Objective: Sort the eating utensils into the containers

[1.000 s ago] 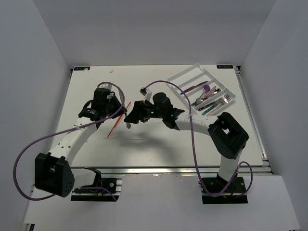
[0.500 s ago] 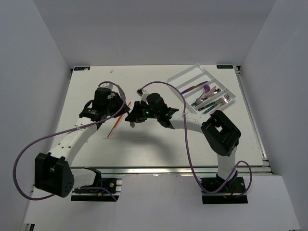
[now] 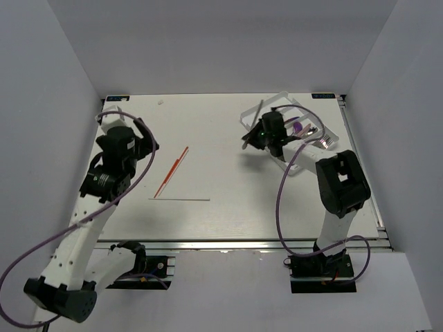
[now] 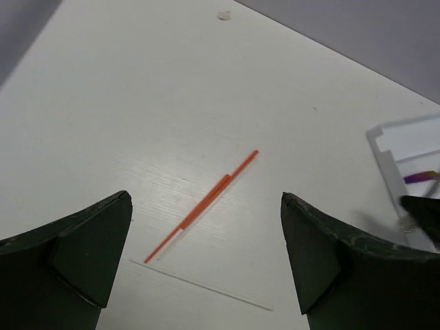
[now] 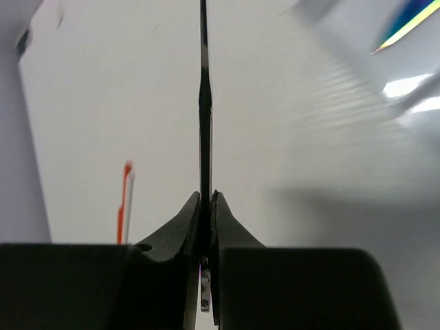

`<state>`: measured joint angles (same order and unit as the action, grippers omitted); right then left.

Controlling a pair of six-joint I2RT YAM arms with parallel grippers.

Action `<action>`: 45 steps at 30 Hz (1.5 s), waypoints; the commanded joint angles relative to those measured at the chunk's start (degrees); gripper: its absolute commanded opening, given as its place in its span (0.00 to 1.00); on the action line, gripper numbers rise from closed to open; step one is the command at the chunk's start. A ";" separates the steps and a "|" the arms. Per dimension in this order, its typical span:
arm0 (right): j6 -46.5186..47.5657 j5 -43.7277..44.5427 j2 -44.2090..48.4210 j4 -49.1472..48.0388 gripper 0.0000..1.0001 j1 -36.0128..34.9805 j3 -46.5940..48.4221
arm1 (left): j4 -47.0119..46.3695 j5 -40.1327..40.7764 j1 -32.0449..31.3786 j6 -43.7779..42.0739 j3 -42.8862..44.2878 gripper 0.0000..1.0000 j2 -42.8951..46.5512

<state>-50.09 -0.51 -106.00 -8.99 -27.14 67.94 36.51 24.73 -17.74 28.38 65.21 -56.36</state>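
Observation:
My right gripper (image 5: 205, 196) is shut on a thin dark metal utensil (image 5: 204, 103), seen edge-on and sticking straight out past the fingertips. From above, this gripper (image 3: 255, 138) hovers at the near-left corner of the white tray (image 3: 280, 98), with the utensil (image 3: 260, 111) pointing away. Several purple, teal and silver utensils (image 3: 304, 135) lie in the tray's compartments. A red-orange utensil (image 3: 172, 171) lies alone on the table. My left gripper (image 4: 206, 197) is open and empty, raised above and to the left of the red-orange utensil (image 4: 206, 203).
A thin white strip (image 3: 180, 199) lies on the table just in front of the red-orange utensil. Grey walls close in the table on the left, back and right. The tray's corner (image 4: 405, 137) shows at the right of the left wrist view.
The two grippers met at mid-table. The left one opened and drew back to the left. The right one shut on the utensil and carried it right to the tray's corner.

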 commanded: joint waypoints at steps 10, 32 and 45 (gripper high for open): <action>-9.85 21.26 -11.94 18.92 0.00 10.43 26.08 | -3.81 8.24 -0.02 -4.56 -16.69 0.98 4.69; -17.94 22.93 -23.82 21.39 0.08 11.58 36.04 | -3.82 5.24 1.21 -4.83 -16.52 0.98 0.81; -18.91 19.33 -20.92 17.26 0.21 10.70 30.67 | -3.64 4.80 1.39 -4.83 -16.69 0.98 0.99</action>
<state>-68.51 19.11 -131.02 11.35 -15.92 98.70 33.82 29.91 -16.60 23.97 47.99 -56.03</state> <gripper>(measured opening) 0.188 0.979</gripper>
